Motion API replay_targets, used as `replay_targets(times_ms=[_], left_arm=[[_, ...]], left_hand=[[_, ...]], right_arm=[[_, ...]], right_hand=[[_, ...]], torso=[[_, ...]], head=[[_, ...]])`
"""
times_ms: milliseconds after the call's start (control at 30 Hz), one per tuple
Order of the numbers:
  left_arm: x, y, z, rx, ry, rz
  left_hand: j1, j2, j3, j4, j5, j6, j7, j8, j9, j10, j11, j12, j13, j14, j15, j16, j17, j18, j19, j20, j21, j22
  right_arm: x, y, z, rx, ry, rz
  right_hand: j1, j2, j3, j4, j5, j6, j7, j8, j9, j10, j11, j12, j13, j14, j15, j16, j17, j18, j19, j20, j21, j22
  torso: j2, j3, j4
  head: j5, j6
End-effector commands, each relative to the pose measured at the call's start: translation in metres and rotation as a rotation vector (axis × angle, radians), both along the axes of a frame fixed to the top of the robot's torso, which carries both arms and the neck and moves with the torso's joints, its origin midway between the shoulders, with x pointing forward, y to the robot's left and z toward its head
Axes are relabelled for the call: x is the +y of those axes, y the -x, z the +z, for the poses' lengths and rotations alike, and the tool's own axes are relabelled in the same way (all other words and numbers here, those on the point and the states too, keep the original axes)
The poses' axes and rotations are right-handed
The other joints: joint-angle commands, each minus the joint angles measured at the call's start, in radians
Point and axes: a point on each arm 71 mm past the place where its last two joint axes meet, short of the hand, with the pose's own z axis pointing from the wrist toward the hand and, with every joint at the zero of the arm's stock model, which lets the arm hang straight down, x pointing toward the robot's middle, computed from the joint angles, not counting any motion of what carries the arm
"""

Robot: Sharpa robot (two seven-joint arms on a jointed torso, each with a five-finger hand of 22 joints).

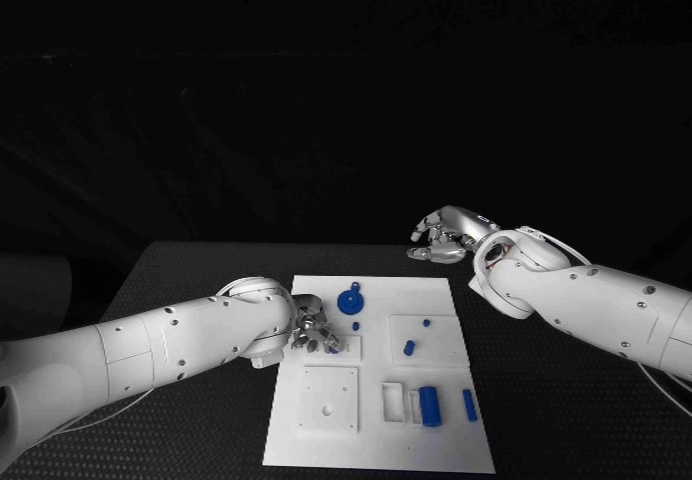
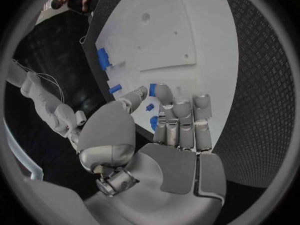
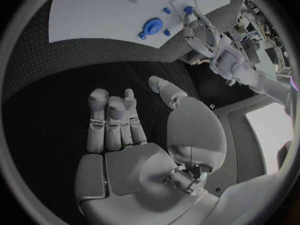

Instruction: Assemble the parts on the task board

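A: Where does your left hand [image 1: 312, 333] sit?

B: Over the left middle of the flat white task board [image 1: 325, 440], on the black textured table [image 1: 173, 290]. Your left wrist view shows its silver fingers [image 2: 181, 120] lying side by side above the board, the thumb set apart from them. A small blue peg [image 2: 149, 107] stands in the gap between thumb and fingers, and a blue piece [image 2: 154, 123] shows just beside the fingers. I cannot tell whether the hand grips anything or merely hovers.

A: And the right hand [image 1: 444, 235]?

B: It hangs off the board, past its far right corner, above the table. In your right wrist view the fingers [image 3: 111, 120] are stretched out together, the thumb is held away from them, and nothing lies in the palm.

A: Where are the parts?

B: A round blue disc with a knob [image 1: 349, 299] sits near the board's far edge, with a small blue peg [image 1: 356, 325] just in front of it. Two more small blue pieces lie on the raised white square to the right: one [image 1: 427, 323] toward its far side, one [image 1: 408, 347] nearer you. Near the front right, a blue cylinder [image 1: 430, 405] lies beside a white rectangular slot [image 1: 392, 401], and a slim blue bar [image 1: 469, 403] lies to its right. A white square plate with a centre hole [image 1: 329, 397] sits at the front left.
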Motion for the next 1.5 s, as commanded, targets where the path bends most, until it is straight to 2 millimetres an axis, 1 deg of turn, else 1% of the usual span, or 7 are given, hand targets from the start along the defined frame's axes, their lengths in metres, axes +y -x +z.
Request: replay_targets(times_ms=[33, 267, 633, 1133, 1300, 1433, 1500], left_arm=[[-0.0016, 0.0015, -0.0014, 0.023, -0.004, -0.015], [-0.0018, 0.0014, -0.0017, 0.026, -0.006, -0.017], [-0.0029, -0.0001, -0.0019, 0.025, 0.014, -0.006], [-0.0015, -0.0008, -0.0016, 0.025, 0.034, 0.014], [-0.0011, -0.0007, -0.0013, 0.025, 0.037, 0.017], [-0.0016, -0.0006, -0.0013, 0.028, 0.037, 0.018], [-0.0014, -0.0006, -0.0014, 0.027, 0.037, 0.019]], left_hand=[[0.0, 0.013, 0.0, -0.008, -0.004, 0.005, 0.001, 0.004, -0.001, 0.002, -0.002, 0.004, -0.001, 0.003, -0.007, 0.007, -0.001, 0.008, -0.005, -0.12, 0.002, 0.015], [0.003, 0.02, -0.002, -0.015, -0.004, 0.006, 0.0, 0.004, -0.002, 0.002, -0.002, 0.005, -0.002, 0.003, -0.007, 0.007, -0.001, 0.008, -0.005, -0.12, 0.002, 0.015], [0.055, 0.097, 0.006, -0.083, -0.003, 0.01, 0.0, 0.006, -0.007, 0.005, -0.002, 0.008, -0.006, 0.004, -0.007, 0.01, -0.003, 0.006, -0.005, -0.119, 0.004, 0.016], [0.05, 0.162, 0.011, -0.113, 0.0, 0.008, 0.002, 0.003, -0.014, 0.007, -0.001, 0.009, -0.012, 0.005, -0.006, 0.011, -0.005, 0.004, -0.005, -0.118, 0.005, 0.016], [0.041, 0.185, 0.023, -0.138, 0.058, 0.006, 0.004, 0.001, -0.02, 0.006, 0.001, 0.01, -0.014, 0.005, -0.005, 0.011, -0.006, 0.002, -0.006, -0.117, 0.006, 0.017], [0.026, 0.191, 0.029, -0.155, 0.104, 0.0, 0.006, -0.002, -0.024, 0.005, 0.002, 0.011, -0.016, 0.005, -0.003, 0.011, -0.008, 0.001, -0.005, -0.117, 0.006, 0.017], [0.011, 0.191, 0.032, -0.163, 0.143, 0.0, 0.006, -0.002, -0.026, 0.004, 0.003, 0.013, -0.017, 0.005, -0.002, 0.011, -0.009, 0.001, -0.004, -0.116, 0.006, 0.016]], right_arm=[[0.0013, 0.0006, -0.0003, 0.001, 0.007, 0.01], [0.0011, 0.0007, -0.0003, 0.002, 0.007, 0.01], [0.001, 0.001, -0.0002, 0.003, 0.007, 0.011], [0.0007, 0.0012, -0.0002, 0.003, 0.007, 0.011], [0.0009, 0.0011, -0.0004, 0.004, 0.008, 0.012], [0.001, 0.001, -0.0004, 0.004, 0.008, 0.012], [0.0011, 0.0011, -0.0004, 0.004, 0.008, 0.012]], right_hand=[[0.002, 0.007, 0.001, -0.004, 0.004, 0.0, 0.005, 0.002, 0.001, -0.009, -0.001, 0.006, -0.002, -0.002, -0.002, -0.006, 0.0, 0.048, 0.0, -0.009, -0.007, 0.012], [0.002, 0.007, 0.001, -0.004, 0.004, 0.0, 0.005, 0.002, 0.001, -0.009, -0.001, 0.006, -0.002, -0.003, -0.002, -0.006, 0.0, 0.048, 0.0, -0.009, -0.007, 0.012], [0.002, 0.007, 0.001, -0.004, 0.005, 0.001, 0.005, 0.002, 0.001, -0.009, -0.001, 0.006, -0.002, -0.003, -0.002, -0.006, 0.0, 0.048, 0.0, -0.009, -0.007, 0.012], [0.002, 0.007, 0.001, -0.004, 0.005, 0.001, 0.005, 0.002, 0.002, -0.008, -0.002, 0.007, -0.002, -0.002, -0.002, -0.006, 0.0, 0.048, 0.0, -0.009, -0.007, 0.012], [0.002, 0.007, 0.001, -0.004, 0.005, 0.001, 0.005, 0.002, 0.002, -0.008, -0.002, 0.007, -0.003, -0.002, -0.002, -0.006, 0.0, 0.048, 0.0, -0.009, -0.007, 0.012], [0.002, 0.007, 0.001, -0.004, 0.005, 0.001, 0.005, 0.002, 0.002, -0.008, -0.002, 0.007, -0.003, -0.002, -0.002, -0.006, 0.0, 0.048, 0.0, -0.009, -0.007, 0.012], [0.002, 0.007, 0.001, -0.004, 0.005, 0.001, 0.005, 0.002, 0.002, -0.008, -0.002, 0.007, -0.003, -0.002, -0.002, -0.006, 0.0, 0.048, 0.0, -0.009, -0.007, 0.012]], torso=[[-0.001, 0.0003, 0.0009], [-0.001, 0.0002, 0.0009], [-0.001, 0.0005, 0.0008], [-0.001, 0.0007, 0.0007], [-0.002, 0.0013, 0.001], [-0.001, 0.0012, 0.0009], [-0.001, 0.0008, 0.0011]], head=[[-0.001, -0.001], [-0.001, -0.001], [0.0, -0.002], [0.001, 0.0], [0.001, 0.0], [0.002, 0.001], [0.001, 0.0]])
